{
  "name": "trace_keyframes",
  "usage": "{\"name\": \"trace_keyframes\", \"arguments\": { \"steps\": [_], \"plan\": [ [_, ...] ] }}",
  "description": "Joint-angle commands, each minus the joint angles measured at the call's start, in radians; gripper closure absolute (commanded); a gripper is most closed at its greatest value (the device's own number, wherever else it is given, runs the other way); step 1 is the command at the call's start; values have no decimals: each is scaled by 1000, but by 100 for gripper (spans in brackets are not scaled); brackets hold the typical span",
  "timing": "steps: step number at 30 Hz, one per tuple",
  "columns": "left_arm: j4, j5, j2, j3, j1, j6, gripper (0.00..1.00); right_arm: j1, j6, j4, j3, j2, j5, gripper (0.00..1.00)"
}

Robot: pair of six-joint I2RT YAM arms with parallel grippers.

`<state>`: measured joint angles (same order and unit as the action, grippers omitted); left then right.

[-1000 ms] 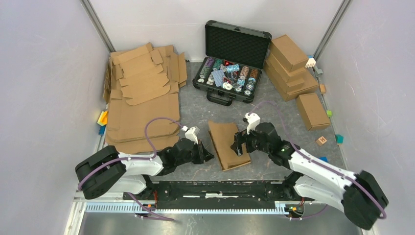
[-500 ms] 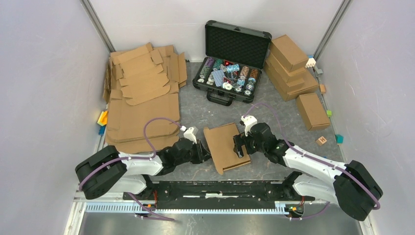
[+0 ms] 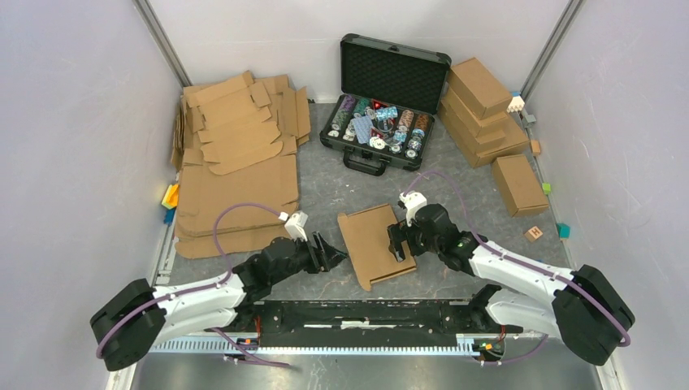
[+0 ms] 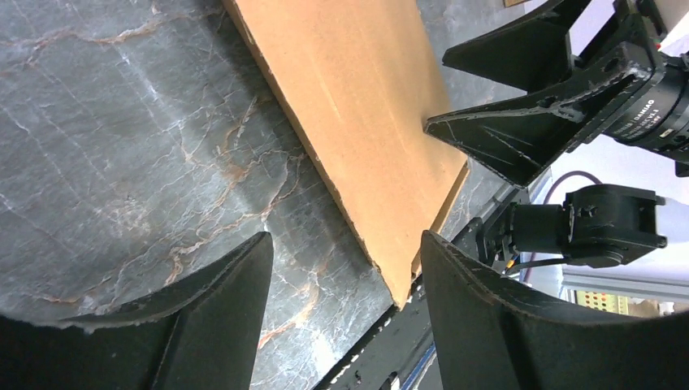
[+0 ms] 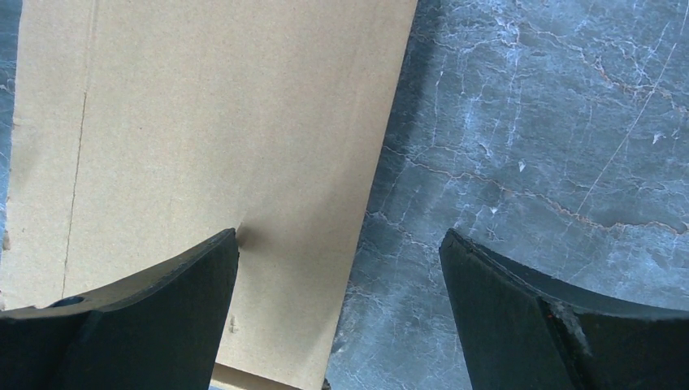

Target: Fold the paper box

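On the left, our left gripper (image 3: 335, 252) hangs with jaws spread just beside the flat brown corrugated-cardboard paper box (image 3: 370, 240), mid-table, seemingly ready to catch its edge. Our right gripper (image 3: 397, 244), likewise unclenched, straddles its right edge, probably to steady it.

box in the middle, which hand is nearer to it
Right. The right hand straddles the box's right edge; the left hand sits just off its left edge.
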<state>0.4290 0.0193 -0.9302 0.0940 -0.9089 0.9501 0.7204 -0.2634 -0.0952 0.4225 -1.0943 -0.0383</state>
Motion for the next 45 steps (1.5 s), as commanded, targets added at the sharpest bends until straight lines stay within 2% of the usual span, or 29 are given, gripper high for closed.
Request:
{"name": "trace_keyframes", "arguments": {
  "steps": [1, 6, 11, 16, 18, 22, 26, 29, 35, 45],
  "plan": [
    [-53, 14, 24, 54, 5, -30, 26, -2, 22, -20, -3, 24, -21, 2],
    [-53, 6, -65, 108, 7, -47, 38, -3, -14, -12, -4, 139, -54, 2],
    [-10, 1, -132, 113, 16, -55, 46, -3, -18, -55, 35, 182, -87, 4],
    [5, -11, -167, 115, 23, -60, 49, -3, -5, -22, 41, 184, 6, 55],
    [5, -12, -168, 112, 25, -62, 50, -3, -1, -18, 53, 156, 35, 62],
    [-4, -12, -148, 102, 28, -65, 49, -3, 4, -18, 56, 99, 45, 61],
    [-45, -11, -125, 102, 30, -75, 47, -3, 5, -15, 49, 50, -36, 61],
    [-72, -7, -100, 99, 34, -80, 47, -3, 3, -28, 46, 25, -120, 69],
    [-104, -8, -76, 95, 49, -86, 47, -3, 6, -6, 0, 10, -167, 73],
    [-109, -39, -52, 73, 95, -77, 49, -3, 13, -40, 21, 48, -204, 71]
  ]
}}
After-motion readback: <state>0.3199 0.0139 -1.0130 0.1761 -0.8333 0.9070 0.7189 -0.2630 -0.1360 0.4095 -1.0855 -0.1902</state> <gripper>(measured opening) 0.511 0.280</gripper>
